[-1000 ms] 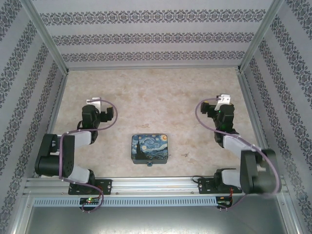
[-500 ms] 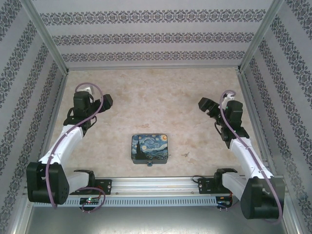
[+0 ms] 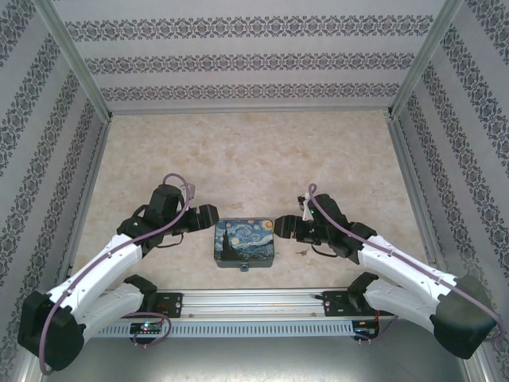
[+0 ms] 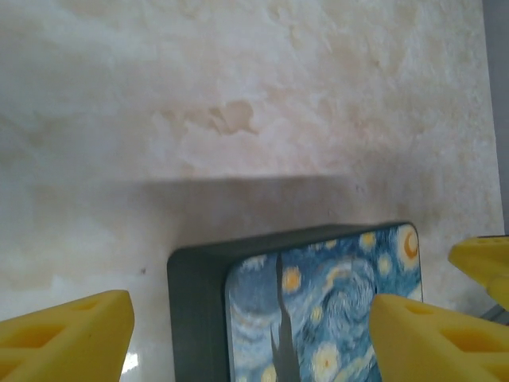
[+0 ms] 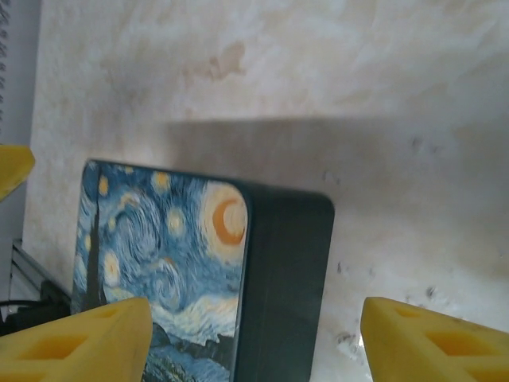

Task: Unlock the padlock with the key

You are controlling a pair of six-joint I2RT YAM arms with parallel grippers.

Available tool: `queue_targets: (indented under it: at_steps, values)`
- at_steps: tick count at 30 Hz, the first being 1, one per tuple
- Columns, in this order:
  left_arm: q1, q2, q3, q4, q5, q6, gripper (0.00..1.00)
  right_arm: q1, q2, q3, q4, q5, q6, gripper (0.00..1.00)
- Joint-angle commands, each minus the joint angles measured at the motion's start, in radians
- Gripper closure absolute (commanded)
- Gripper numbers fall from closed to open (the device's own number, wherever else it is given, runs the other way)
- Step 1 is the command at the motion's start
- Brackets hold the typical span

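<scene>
Left jaws, right jaws moved in — now flanking painted box (image 3: 245, 241), both open.

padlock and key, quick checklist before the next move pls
1. padlock located: ok, at the near edge of the painted box.
2. key located: ok, on the table, right of the box.
3. left gripper open and empty: ok.
4. right gripper open and empty: ok.
5. key in a gripper: not ok.
6. shackle locked or unlocked: cannot tell, too small.
</scene>
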Motion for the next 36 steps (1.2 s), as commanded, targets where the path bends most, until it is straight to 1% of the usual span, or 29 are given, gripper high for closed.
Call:
queue_targets:
  at_steps: [1, 4, 7, 11, 13, 17, 23, 28, 36]
  values:
    - [-0.039, -0.040, -0.028, -0.042, 0.003, -0.057, 0.27, 0.050, 0.021, -0.008, -0.016, 0.082, 0.071, 0.31]
    - [-0.072, -0.027, -0.049, -0.027, 0.007, -0.072, 0.31, 0.073, 0.054, -0.003, 0.005, 0.079, 0.089, 0.33]
    - [-0.105, -0.007, -0.070, -0.005, 0.004, -0.084, 0.33, 0.086, 0.100, 0.014, 0.020, 0.066, 0.094, 0.34]
    - [-0.134, 0.025, -0.096, 0.033, -0.004, -0.095, 0.37, 0.107, 0.163, 0.029, 0.065, 0.052, 0.104, 0.39]
    - [-0.146, 0.049, -0.104, 0.068, -0.006, -0.104, 0.41, 0.111, 0.184, 0.038, 0.080, 0.053, 0.106, 0.44]
    - [-0.167, 0.133, -0.106, 0.164, 0.001, -0.123, 0.50, 0.110, 0.217, 0.056, 0.108, 0.056, 0.113, 0.58]
    - [-0.175, 0.271, -0.052, 0.270, -0.012, -0.125, 0.54, 0.069, 0.279, 0.093, 0.158, 0.048, 0.110, 0.74]
    - [-0.173, 0.406, 0.050, 0.301, -0.049, -0.082, 0.55, 0.007, 0.346, 0.137, 0.189, 0.028, 0.099, 0.78]
    - [-0.149, 0.652, 0.262, 0.332, -0.055, -0.021, 0.53, -0.077, 0.446, 0.243, 0.195, 0.016, 0.073, 0.78]
